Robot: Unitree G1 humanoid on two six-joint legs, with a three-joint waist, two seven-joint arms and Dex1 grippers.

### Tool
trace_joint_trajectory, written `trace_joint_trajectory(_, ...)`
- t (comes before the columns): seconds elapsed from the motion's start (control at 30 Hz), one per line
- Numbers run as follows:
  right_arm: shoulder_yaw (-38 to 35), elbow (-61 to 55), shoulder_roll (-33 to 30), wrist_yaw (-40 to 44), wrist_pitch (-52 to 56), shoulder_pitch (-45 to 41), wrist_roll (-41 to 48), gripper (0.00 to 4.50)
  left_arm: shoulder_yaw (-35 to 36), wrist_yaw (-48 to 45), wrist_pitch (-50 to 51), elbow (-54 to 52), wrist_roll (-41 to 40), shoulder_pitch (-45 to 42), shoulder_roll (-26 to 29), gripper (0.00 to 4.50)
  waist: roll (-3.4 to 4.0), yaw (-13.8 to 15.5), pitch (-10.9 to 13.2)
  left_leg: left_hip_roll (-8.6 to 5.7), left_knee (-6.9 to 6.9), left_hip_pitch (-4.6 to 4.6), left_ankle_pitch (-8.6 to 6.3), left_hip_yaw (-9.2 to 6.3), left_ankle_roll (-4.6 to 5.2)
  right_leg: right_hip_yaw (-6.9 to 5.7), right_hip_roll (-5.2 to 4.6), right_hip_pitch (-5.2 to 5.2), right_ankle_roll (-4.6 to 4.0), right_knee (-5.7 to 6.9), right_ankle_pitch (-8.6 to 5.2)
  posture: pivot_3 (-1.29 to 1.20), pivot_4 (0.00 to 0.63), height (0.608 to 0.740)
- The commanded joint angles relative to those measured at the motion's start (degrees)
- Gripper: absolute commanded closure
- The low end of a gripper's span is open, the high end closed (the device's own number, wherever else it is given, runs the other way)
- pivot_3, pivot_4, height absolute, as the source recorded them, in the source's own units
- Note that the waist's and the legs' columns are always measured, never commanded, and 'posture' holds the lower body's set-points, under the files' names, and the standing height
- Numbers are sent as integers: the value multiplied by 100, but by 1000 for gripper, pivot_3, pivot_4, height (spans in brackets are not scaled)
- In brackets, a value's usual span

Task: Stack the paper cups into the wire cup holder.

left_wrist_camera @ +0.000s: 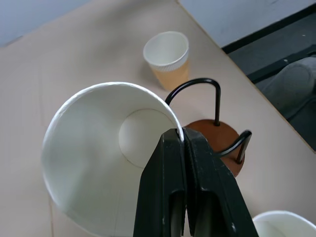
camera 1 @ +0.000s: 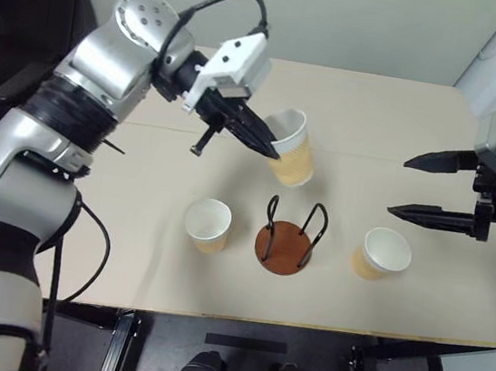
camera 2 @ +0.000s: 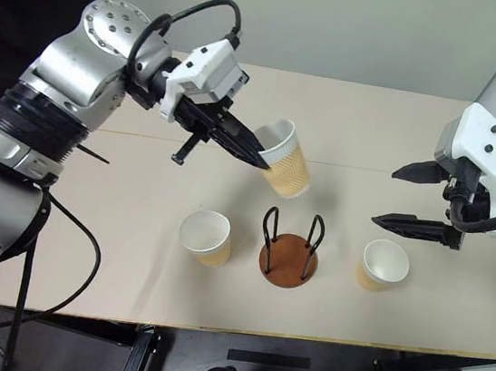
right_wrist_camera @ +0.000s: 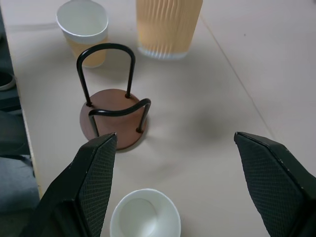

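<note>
Pinching the rim of one tan paper cup [camera 1: 291, 147] with its fingers closed tight, the left gripper [camera 1: 274, 148] holds it tilted above the table, just behind the brown-disc wire cup holder [camera 1: 289, 238] — a thin rim grip could slip or catch a wire loop. The right gripper [camera 1: 401, 185] hangs wide open and empty; two more cups [camera 1: 208, 224] flank the holder.

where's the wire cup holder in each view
Left eye view: wire cup holder low centre, between two standing cups.
Right eye view: low centre.
Left wrist view: right of the closed fingers.
Right wrist view: left of centre.
Shared landmark: the lifted cup.
</note>
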Motion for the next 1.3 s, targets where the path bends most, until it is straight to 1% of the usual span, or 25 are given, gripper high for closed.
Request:
trace_joint_trajectory(0.03, -304, -83, -138, -60, 38, 3, 106, 640, -4, -182, -53, -58, -205, -261, -50, 4437, 1, 4, 1, 1, 0, 0, 0, -1, 0, 2, -2, 0, 1, 1, 0, 0, 150, 740)
trace_joint_trajectory(0.27, -280, -61, -213, -74, 34, -52, 155, 640, -116, -182, -22, -155, -345, -290, -123, 4437, 1, 6, 1, -3, 0, 0, 0, 2, 1, 2, -2, 1, 6, 0, -1, 0, 150, 740)
trace_joint_trajectory(0.5, -327, -38, -240, -66, -16, 35, 139, 640, -113, -182, 40, -406, -378, -125, -149, 4437, 2, 24, 1, -3, 3, 0, -1, -2, 3, 4, -9, 3, 10, 1, -2, 0, 150, 740)
trace_joint_trajectory(1.07, -360, -13, -296, -80, -63, 61, 158, 640, -241, -182, 100, -696, -503, -29, -18, 4437, 2, 30, 1, -5, 8, 4, -1, 1, 7, 2, -9, 9, 13, 1, -2, 0, 150, 740)
trace_joint_trajectory(1.3, -517, -58, -406, -110, 138, -45, 374, 640, -372, -182, 57, -744, -587, -33, 20, 4437, 2, 27, 1, -5, 8, 4, -1, 0, 7, 3, -9, 10, 14, 1, -2, 0, 150, 740)
